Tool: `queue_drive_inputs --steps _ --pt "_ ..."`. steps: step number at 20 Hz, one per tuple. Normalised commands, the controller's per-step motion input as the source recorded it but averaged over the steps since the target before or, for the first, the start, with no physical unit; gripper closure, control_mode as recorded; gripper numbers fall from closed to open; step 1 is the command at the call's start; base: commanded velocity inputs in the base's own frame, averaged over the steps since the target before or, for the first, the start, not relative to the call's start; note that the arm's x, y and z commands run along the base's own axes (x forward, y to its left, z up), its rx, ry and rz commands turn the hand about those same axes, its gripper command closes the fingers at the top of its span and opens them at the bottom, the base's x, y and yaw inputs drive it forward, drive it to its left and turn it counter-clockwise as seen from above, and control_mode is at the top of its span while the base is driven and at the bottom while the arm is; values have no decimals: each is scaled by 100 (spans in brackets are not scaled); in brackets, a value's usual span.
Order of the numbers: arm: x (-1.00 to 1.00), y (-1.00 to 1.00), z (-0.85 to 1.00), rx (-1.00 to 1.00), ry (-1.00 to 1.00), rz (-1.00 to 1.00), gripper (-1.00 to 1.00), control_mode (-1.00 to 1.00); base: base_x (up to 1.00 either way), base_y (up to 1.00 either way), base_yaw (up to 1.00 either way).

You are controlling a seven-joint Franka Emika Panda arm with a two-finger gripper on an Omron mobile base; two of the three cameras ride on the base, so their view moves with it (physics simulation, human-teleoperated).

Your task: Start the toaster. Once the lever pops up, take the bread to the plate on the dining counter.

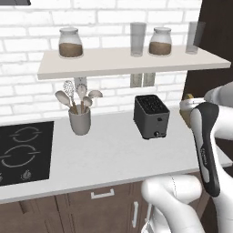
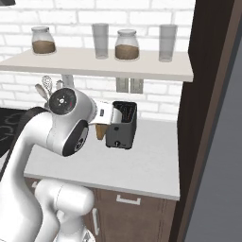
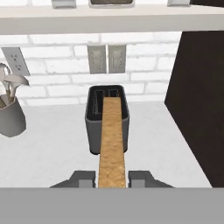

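While the gripper (image 3: pixel 112 178) hangs in the air well clear of the worktop (image 1: pixel 109 154), its two dark fingers (image 3: pixel 83 179) are clamped on the near end of the bread (image 3: pixel 112 140), a thin golden-brown slice that sticks straight out ahead of the hand, edge up. Beyond the slice sits the toaster (image 3: pixel 107 118), dark and boxy, its two slots open at the top and nothing in them (so I judge the toasting part done and the carrying part in hand). To do this well, I would keep the squeeze steady and the slice level, since it is held only at one end and could pivot if the wrist rolls. The arm should draw away from the toaster without dipping, then swing with the base toward the dining counter. Left of the toaster stands a grey utensil cup (image 3: pixel 9 116) with pale spoons; to the right, a dark tall cabinet side (image 3: pixel 199 100) stands close, and that is what to mind when turning. Farthest off, the brick wall and shelf (image 1: pixel 132 61) with jars.
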Motion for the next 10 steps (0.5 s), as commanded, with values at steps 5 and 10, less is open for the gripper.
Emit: queue_drive_inputs --steps 5,10 --pt "-21 0 -1 0 0 0 100 100 -13 0 0" --pt "0 0 0 0 0 0 100 100 -66 0 26"
